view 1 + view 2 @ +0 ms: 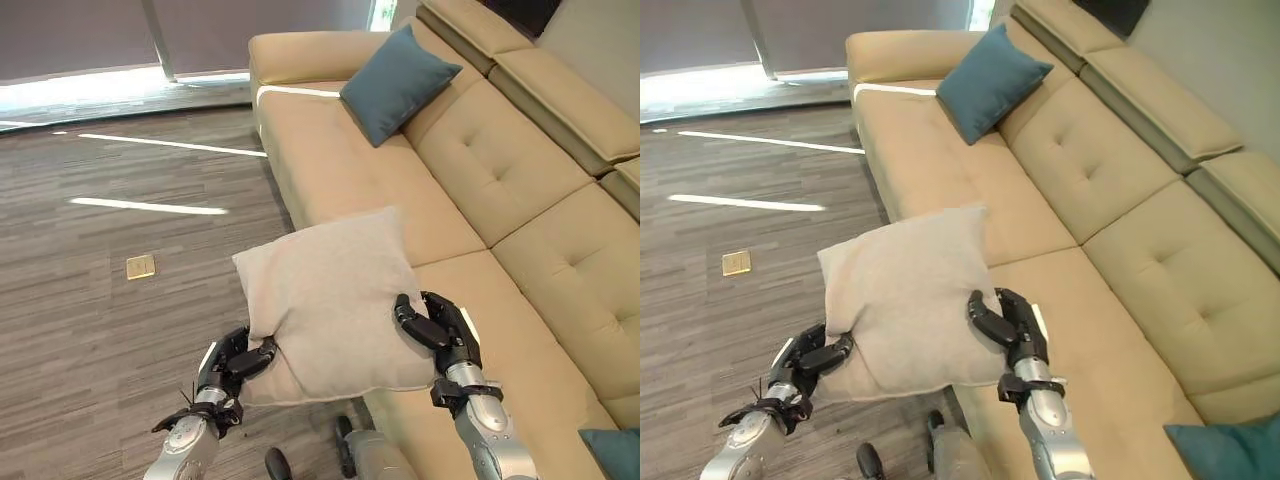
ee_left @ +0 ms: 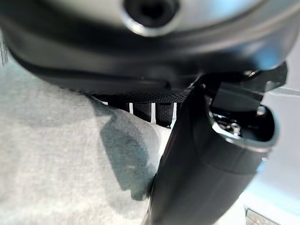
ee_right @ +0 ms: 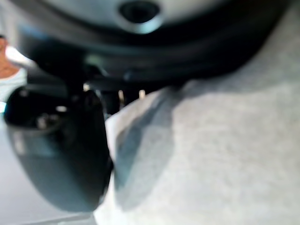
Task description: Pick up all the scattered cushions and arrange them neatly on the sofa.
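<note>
beige cushion (image 1: 330, 300): flat face up, corner toward sofa (image 1: 520, 260) back | plain, square | left hand (image 1: 238, 362), right hand (image 1: 432, 325): fingers clamped on its left and right edges

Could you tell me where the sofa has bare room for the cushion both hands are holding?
The beige sofa has bare seat between the upright teal cushion at its far arm and the grey cushion, which the left hand and right hand pinch above the seat's front edge. Near the second teal cushion, at the near end, room is tighter.

Matt woven cloth cushion (image 1: 330, 300), tufted fabric sofa (image 1: 500, 190), wood-grain floor (image 1: 90, 330).
</note>
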{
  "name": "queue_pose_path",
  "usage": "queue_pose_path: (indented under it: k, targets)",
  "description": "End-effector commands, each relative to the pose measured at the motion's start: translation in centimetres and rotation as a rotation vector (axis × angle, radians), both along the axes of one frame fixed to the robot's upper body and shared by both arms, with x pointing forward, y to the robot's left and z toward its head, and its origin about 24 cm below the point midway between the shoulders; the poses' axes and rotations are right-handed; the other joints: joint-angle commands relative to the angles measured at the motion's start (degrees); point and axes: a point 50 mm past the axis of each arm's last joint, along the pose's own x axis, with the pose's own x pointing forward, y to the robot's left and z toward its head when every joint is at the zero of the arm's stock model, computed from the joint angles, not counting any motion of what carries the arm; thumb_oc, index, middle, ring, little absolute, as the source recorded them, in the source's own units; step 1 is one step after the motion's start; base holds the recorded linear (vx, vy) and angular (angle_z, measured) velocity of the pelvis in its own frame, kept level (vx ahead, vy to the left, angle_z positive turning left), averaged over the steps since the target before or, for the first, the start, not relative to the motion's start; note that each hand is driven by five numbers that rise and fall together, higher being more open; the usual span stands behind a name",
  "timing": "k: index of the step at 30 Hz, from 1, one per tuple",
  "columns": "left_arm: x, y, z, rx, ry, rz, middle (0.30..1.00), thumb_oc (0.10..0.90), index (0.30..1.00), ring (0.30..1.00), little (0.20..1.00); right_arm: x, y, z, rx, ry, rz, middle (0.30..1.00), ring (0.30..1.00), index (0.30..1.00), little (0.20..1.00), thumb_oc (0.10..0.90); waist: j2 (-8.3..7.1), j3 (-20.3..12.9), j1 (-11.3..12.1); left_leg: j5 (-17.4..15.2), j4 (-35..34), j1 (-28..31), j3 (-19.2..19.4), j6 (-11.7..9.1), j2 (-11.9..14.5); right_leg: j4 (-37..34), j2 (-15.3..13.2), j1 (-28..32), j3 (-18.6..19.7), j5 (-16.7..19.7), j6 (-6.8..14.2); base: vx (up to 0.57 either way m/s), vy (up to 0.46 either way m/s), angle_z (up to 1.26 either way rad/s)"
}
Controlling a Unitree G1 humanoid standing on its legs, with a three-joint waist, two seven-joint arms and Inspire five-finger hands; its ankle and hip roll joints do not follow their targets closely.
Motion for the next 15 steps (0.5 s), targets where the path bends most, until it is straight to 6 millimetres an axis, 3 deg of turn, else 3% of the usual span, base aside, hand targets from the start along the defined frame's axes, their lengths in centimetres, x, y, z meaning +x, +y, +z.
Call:
queue_pose_path:
  k: [1,2,4,6,7,9,10,11,12,14,15]
  targets:
    - [3.4,-5.5,5.8,-0.110,-0.360,-0.232,0.300,0.400,0.300,0.300,0.300,2.4,0.2,6.8,0.058,-0.380,0.035,0.300,0.300,0.300,0.300,0.400,-0.10,-3.88,-3.24,-4.44,0.17,1.74,-5.89,-2.43,-1.21,-7.21,3.85,5.24,-0.97,4.54,2.75,0.46,0.032,0.40]
    - [3.4,-5.8,5.9,-0.117,-0.363,-0.242,0.300,0.400,0.300,0.300,0.300,2.2,-0.1,6.6,0.058,-0.371,0.023,0.300,0.300,0.300,0.300,0.400,0.07,-4.10,-3.58,-5.15,0.34,2.63,-6.38,-2.29,-1.71,-7.73,3.25,5.88,-2.59,4.37,2.59,0.19,-0.012,0.57]
    - [3.4,-6.4,5.8,-0.135,-0.363,-0.254,0.300,0.400,0.300,0.300,0.300,1.7,-0.6,6.2,0.047,-0.357,0.004,0.300,0.300,0.300,0.300,0.400,0.25,-4.60,-4.43,-6.13,0.92,3.65,-6.88,-2.29,-2.09,-7.73,3.31,6.96,-1.56,3.82,1.85,0.24,-0.040,0.42]
    - [3.2,-6.8,5.7,-0.150,-0.358,-0.267,0.300,0.400,0.300,0.300,0.300,1.4,-1.4,6.1,0.032,-0.352,-0.019,0.300,0.300,0.300,0.300,0.400,0.75,-5.42,-5.43,-8.20,4.20,3.80,-6.80,-3.69,-1.74,-8.66,2.68,8.68,-1.67,2.91,0.81,0.30,-0.075,0.26]
    - [3.0,-7.2,5.6,-0.176,-0.353,-0.279,0.300,0.400,0.300,0.300,0.300,1.2,-1.8,6.1,0.024,-0.353,-0.032,0.300,0.300,0.300,0.300,0.400,0.88,-5.76,-6.33,-8.99,10.26,2.85,-6.20,-5.98,-0.85,-10.38,2.21,10.80,-1.54,2.42,-0.30,0.30,-0.124,0.27]
    - [2.8,-7.1,5.5,-0.182,-0.346,-0.272,0.300,0.400,0.300,0.300,0.300,1.2,-2.2,6.3,0.018,-0.356,-0.038,0.300,0.300,0.300,0.300,0.400,0.50,-5.12,-5.83,-6.38,21.88,-0.63,-6.01,-8.72,1.97,-12.62,2.15,13.96,-1.70,2.52,-1.71,0.18,-0.125,0.44]
    - [2.9,-7.1,5.5,-0.181,-0.346,-0.272,0.300,0.400,0.300,0.300,0.300,1.2,-2.2,6.3,0.019,-0.356,-0.038,0.300,0.300,0.300,0.300,0.400,0.39,-5.37,-5.92,-6.14,21.87,-1.00,-6.05,-8.71,1.84,-12.72,2.02,13.67,-1.73,2.70,-1.73,0.17,-0.164,0.19]
    - [2.9,-6.8,5.5,-0.180,-0.347,-0.258,0.300,0.400,0.300,0.300,0.300,1.2,-2.5,6.4,0.030,-0.361,-0.047,0.300,0.300,0.300,0.300,0.400,-1.41,-4.62,-4.50,-4.24,30.17,-5.02,-5.40,-9.24,3.98,-14.86,1.50,17.03,-1.67,2.23,-2.78,0.41,-0.021,-0.12]
    - [2.9,-6.5,5.7,-0.162,-0.350,-0.241,0.300,0.400,0.300,0.300,0.300,1.3,-2.1,6.4,0.024,-0.358,-0.038,0.300,0.300,0.300,0.300,0.400,-1.70,-4.10,-1.88,-6.83,20.09,-9.24,-12.35,-6.59,2.96,-13.72,1.73,18.28,2.86,0.37,-1.96,0.49,0.009,-0.15]
    - [2.8,-6.3,6.0,-0.168,-0.368,-0.220,0.300,0.400,0.300,0.300,0.300,1.3,-1.8,6.0,0.028,-0.341,-0.021,0.300,0.300,0.300,0.300,0.400,-2.28,-3.88,-0.45,-6.03,23.17,-11.52,-20.07,-7.71,1.47,-12.04,2.25,18.95,7.56,-0.60,-2.19,0.37,0.104,-1.62]
    - [2.8,-6.3,6.0,-0.168,-0.368,-0.220,0.300,0.400,0.300,0.300,0.300,1.3,-1.8,6.0,0.029,-0.341,-0.021,0.300,0.300,0.300,0.300,0.400,-2.34,-4.04,-0.51,-5.74,22.94,-11.65,-20.09,-7.72,1.39,-12.07,2.17,18.74,7.54,-0.49,-2.18,0.24,0.089,-2.12]
